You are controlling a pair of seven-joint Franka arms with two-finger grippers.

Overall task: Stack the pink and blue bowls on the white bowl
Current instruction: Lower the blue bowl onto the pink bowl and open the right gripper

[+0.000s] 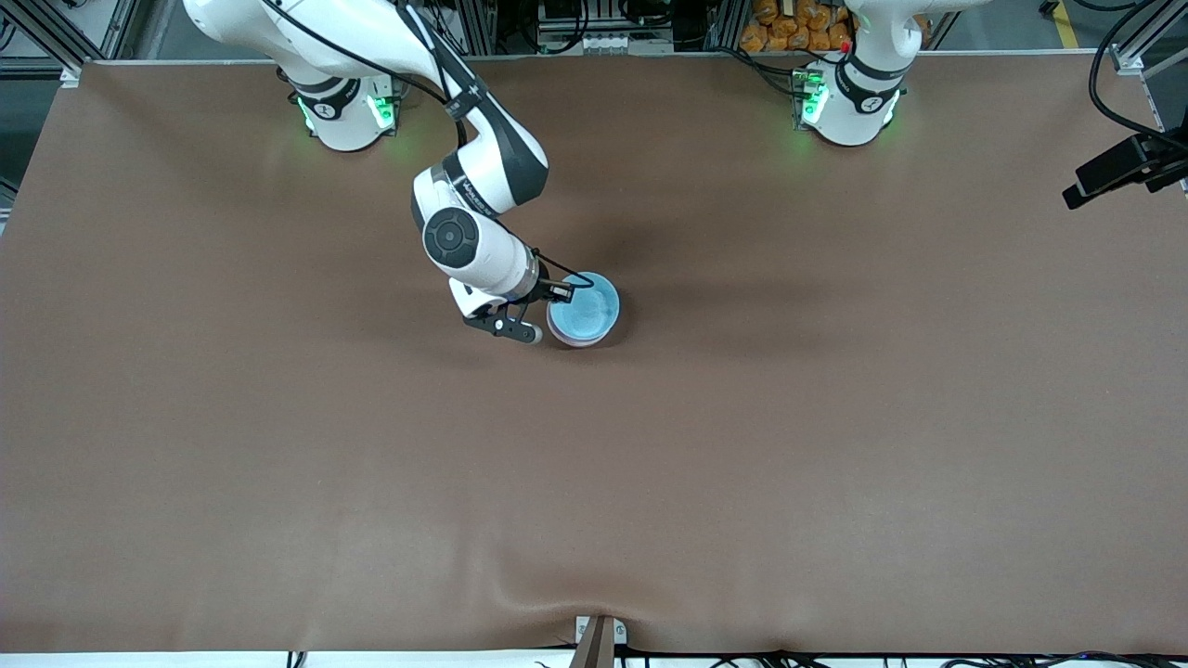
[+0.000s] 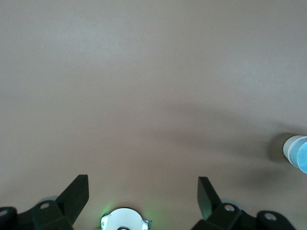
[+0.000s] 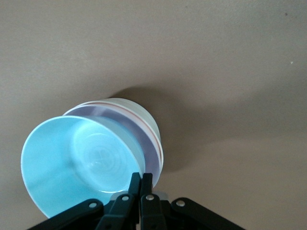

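The blue bowl (image 1: 585, 309) sits tilted in the pink bowl (image 3: 145, 140), which is nested in the white bowl (image 3: 138, 110), at the middle of the table. My right gripper (image 1: 560, 294) is shut on the blue bowl's rim; in the right wrist view its closed fingertips (image 3: 140, 178) pinch the edge of the blue bowl (image 3: 72, 163). In the front view the pink bowl shows only as a thin rim (image 1: 577, 344) and the white bowl is hidden. My left gripper (image 2: 143, 191) is open and empty, held high over bare table; the front view shows it at the right edge. The stack (image 2: 297, 152) shows small in the left wrist view.
The brown table cloth (image 1: 835, 417) covers the whole table. My black left gripper (image 1: 1123, 167) juts over the edge at the left arm's end. The left arm's base (image 1: 849, 102) stands at the table's edge farthest from the front camera.
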